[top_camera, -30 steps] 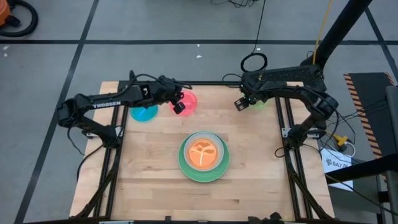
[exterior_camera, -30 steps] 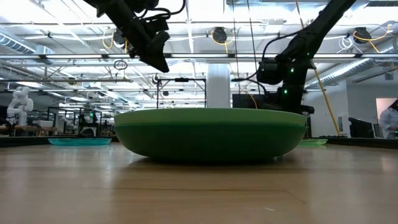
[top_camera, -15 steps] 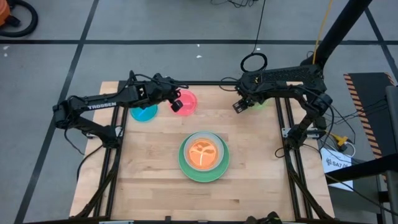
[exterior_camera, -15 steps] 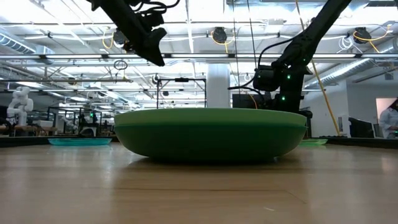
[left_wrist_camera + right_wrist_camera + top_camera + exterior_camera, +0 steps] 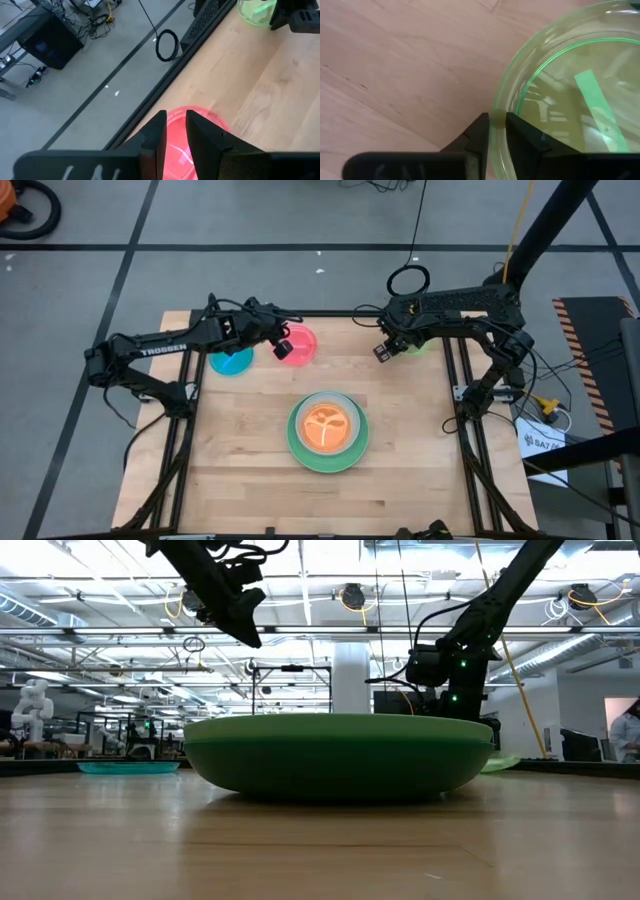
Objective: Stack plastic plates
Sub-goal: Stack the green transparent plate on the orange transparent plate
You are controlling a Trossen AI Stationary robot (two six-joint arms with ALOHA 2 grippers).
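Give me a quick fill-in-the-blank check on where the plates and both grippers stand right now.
1. The right gripper has its fingers on the rim of the ____ plate.
2. The left gripper hangs above the ____ plate.
3. On top of the centre stack lies the ____ plate.
4. The translucent blue plate sits near the table's ____ edge.

Missing words: yellow-green; pink-red; orange; left
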